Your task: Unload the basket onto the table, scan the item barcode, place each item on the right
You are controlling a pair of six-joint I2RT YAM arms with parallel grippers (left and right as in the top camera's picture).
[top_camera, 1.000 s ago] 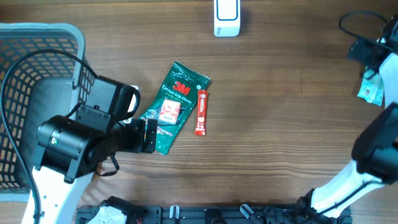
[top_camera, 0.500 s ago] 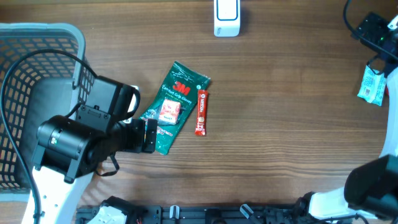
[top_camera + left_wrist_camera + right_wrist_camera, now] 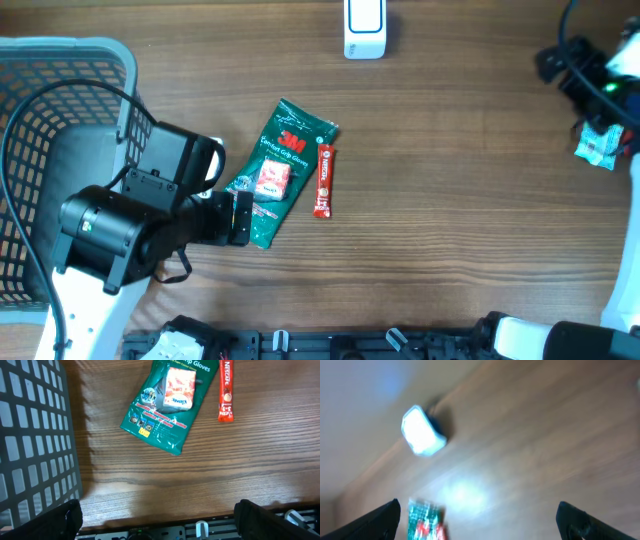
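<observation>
The green glove packet (image 3: pixel 290 150) lies flat on the bench (image 3: pixel 450 230), left of its middle, with its long side slanted. A small orange-and-white tissue pack (image 3: pixel 272 180) rests on its lower half. No barcode can be made out on either in these views. Just beside the packet's right edge, close but not overlapping it, lies a red Nescafe stick (image 3: pixel 323 180), nearly upright in the overhead view.

The left hand (image 3: pixel 160 520) hovers well above the bench, just left of the packet's lower end. Its fingers (image 3: pixel 67 517) are spread wide apart and hold nothing.

The white scanner (image 3: pixel 364 28) stands at the far edge of the bench, well apart from the packet.

At the left end sits a grey mesh basket (image 3: pixel 30 150). The left arm and a black cable reach across it. What lies inside cannot be told.

At the right edge a small teal packet (image 3: pixel 598 148) lies on the bench near the right arm. The right hand (image 3: pixel 480 520) is up off the bench, fingers wide apart and empty. Its blurred view takes in the scanner and the green packet.
</observation>
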